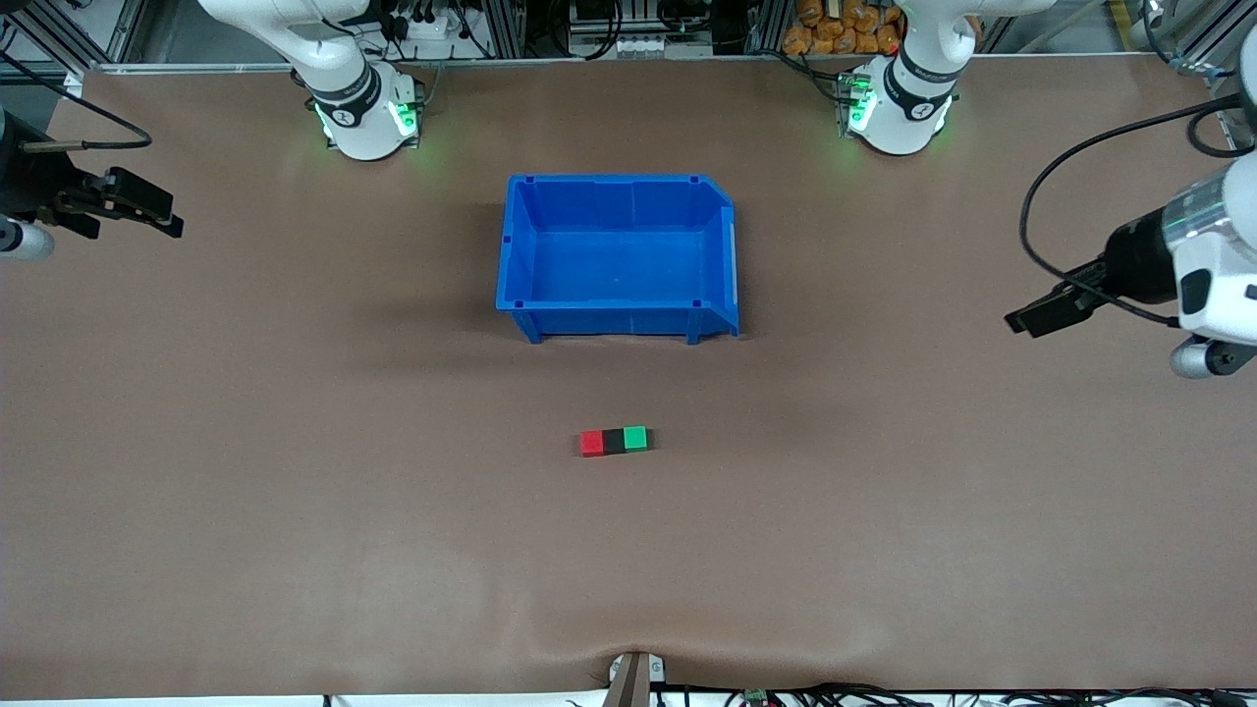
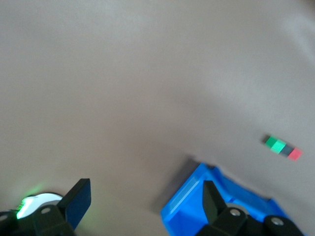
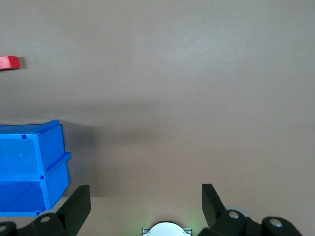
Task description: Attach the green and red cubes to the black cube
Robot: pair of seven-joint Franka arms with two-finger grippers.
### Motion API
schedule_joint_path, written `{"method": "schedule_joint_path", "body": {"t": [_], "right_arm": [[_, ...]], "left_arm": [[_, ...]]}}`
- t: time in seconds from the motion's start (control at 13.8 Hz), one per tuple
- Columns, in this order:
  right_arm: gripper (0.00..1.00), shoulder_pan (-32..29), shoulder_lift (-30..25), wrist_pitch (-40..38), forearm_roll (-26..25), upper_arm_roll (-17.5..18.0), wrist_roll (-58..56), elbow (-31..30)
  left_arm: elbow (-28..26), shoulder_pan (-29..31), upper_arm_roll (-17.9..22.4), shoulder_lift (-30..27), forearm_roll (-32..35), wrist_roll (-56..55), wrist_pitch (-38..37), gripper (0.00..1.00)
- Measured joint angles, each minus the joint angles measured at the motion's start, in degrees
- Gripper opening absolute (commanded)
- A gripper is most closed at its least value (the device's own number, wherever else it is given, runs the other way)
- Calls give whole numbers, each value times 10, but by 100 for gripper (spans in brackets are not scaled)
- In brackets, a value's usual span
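The right gripper [image 1: 162, 218] hangs over the counter [image 1: 295, 491] at the right arm's end, well apart from the cubes and the bin, and the arm waits there. In the right wrist view its two fingers [image 3: 76, 206] stand wide apart with only bare counter between them, so it is released and carries nothing.

The blue bin [image 1: 619, 319] sits on the counter roughly midway between the two arms' bases, and nothing shows inside it. Nearer to the front camera than the bin, the three small cubes lie in one straight row on the counter. The red cube [image 1: 591, 443] is at the end toward the right arm, the black cube [image 1: 614, 441] is in the middle, and the green cube [image 1: 636, 438] is at the end toward the left arm. Red touches black on one face and green touches black on the other, with no gap showing. The row lies well apart from the bin and from both grippers.

The left gripper [image 1: 1043, 312] hangs over the counter at the left arm's end, and this arm is moving. In the left wrist view its fingers [image 2: 78, 200] are spread wide and empty, with the cube row seen farther off past a corner of the bin.
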Motion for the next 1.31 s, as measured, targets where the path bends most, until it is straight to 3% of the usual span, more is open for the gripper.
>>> {"method": "schedule_joint_path", "body": {"t": [0.29, 0.65, 1.31], "right_arm": [[100, 0, 0, -1, 1, 0, 2, 5], [100, 0, 0, -12, 23, -1, 6, 9], [100, -4, 0, -12, 25, -6, 7, 10]], "left_arm": [[-17, 31, 0, -27, 0, 104, -25, 100], [-97, 57, 0, -106, 9, 219, -35, 100], [-240, 27, -5, -231, 43, 244, -6, 100]]}}
